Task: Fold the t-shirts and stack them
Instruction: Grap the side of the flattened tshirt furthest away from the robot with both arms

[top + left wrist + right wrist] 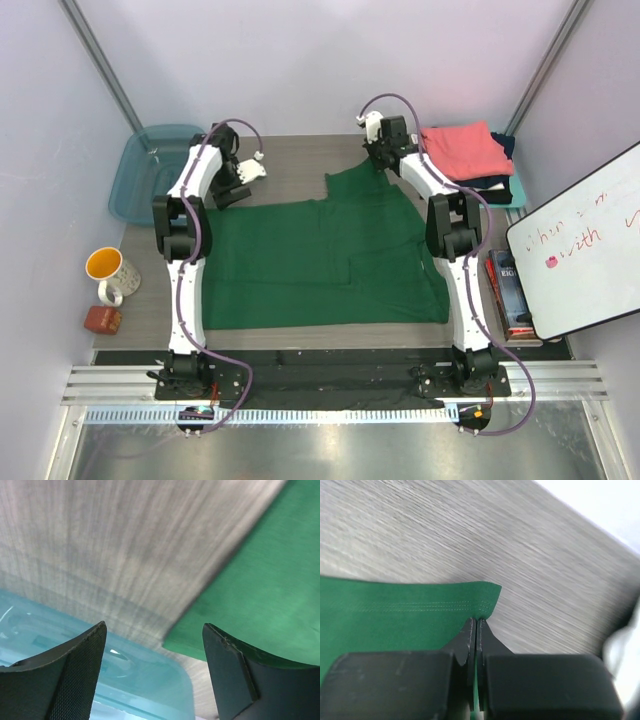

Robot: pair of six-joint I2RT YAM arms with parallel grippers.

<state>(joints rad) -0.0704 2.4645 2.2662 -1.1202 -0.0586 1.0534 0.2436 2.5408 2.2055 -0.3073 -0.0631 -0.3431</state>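
One-handed: pinched far-right hem of dark green t-shirt (300,270), spread across table (290,165) centre, in closed right gripper (476,627); held left gripper (154,630) wide apart over shirt's far-left edge, beside teal tub (145,680)

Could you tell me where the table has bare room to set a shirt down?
The table is bare at the far edge, between the left gripper and the green t-shirt's pinched corner. The right is crowded: folded stack, whiteboard. Left: tub, mug.
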